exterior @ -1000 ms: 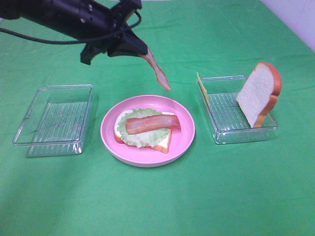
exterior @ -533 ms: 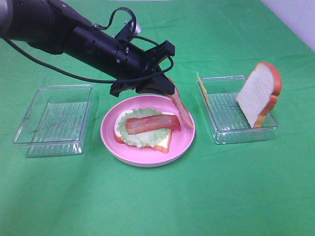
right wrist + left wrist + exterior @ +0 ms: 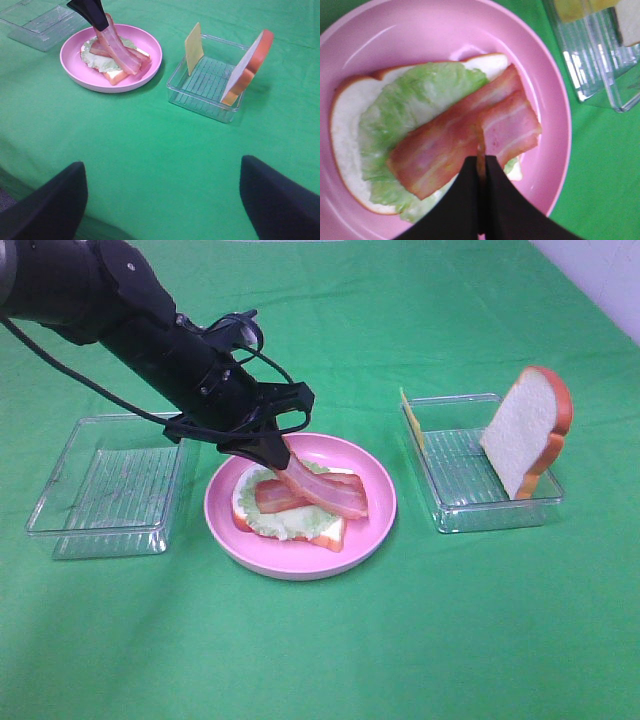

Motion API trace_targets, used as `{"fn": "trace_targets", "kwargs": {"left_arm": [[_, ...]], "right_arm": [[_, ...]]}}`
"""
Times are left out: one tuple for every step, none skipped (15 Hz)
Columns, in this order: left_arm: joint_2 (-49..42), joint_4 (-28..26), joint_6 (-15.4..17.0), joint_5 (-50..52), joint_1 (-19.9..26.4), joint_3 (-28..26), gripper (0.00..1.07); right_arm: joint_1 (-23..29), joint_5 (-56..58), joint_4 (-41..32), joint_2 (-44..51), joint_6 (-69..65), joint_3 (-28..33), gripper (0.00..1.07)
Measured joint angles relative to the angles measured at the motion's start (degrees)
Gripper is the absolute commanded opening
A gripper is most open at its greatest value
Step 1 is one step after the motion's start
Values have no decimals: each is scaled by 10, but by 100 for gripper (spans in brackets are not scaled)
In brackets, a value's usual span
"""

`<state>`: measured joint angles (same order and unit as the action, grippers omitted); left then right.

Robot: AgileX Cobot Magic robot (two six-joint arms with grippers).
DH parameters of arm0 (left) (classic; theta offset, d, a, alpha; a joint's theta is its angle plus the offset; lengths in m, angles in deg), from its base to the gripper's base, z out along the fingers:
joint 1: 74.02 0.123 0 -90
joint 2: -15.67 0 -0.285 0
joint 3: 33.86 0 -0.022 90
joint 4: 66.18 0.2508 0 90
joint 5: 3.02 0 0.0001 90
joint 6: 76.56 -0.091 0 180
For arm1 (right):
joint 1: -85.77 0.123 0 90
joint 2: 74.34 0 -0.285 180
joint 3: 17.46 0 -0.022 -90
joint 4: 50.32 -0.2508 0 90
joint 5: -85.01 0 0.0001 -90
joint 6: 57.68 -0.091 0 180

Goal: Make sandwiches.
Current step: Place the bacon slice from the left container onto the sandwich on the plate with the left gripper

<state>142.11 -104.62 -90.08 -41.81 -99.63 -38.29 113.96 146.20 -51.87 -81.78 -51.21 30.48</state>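
On the pink plate [image 3: 375,525] lies a half-built sandwich: a white bread slice [image 3: 347,115], a green lettuce leaf [image 3: 410,107] and a bacon strip [image 3: 440,150]. My left gripper [image 3: 268,450] hangs low over the plate's back, shut on the end of a second bacon strip [image 3: 328,493]. That strip slopes down onto the first one, as the left wrist view shows [image 3: 512,127]. My right gripper [image 3: 161,167] is open and empty above the cloth, well short of the plate. It is out of the exterior view.
A clear container [image 3: 495,502] to the right holds an upright bread slice [image 3: 527,430] and a yellow cheese slice [image 3: 412,422] leaning on its wall. An empty clear container [image 3: 110,485] sits left of the plate. Green cloth covers the table.
The left arm swung from above the table's back toward the plate, then down and left. The hanging bacon strip now rests on the sandwich.
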Motion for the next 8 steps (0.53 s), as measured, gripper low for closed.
{"fn": "trace_targets", "kwargs": {"left_arm": [[0,25,18,1,0,0,0],[0,48,33,3,0,0,0],[0,60,43,5,0,0,0],[0,64,52,14,0,0,8],[0,64,56,16,0,0,23],[0,65,57,19,0,0,41],[-3,66,58,25,0,0,60],[-11,68,60,28,0,0,66]], "right_arm": [[0,0,0,0,0,0,79],[0,0,0,0,0,0,79],[0,0,0,0,0,0,79],[0,0,0,0,0,0,79],[0,0,0,0,0,0,79],[0,0,0,0,0,0,79],[0,0,0,0,0,0,79],[0,0,0,0,0,0,79]]}}
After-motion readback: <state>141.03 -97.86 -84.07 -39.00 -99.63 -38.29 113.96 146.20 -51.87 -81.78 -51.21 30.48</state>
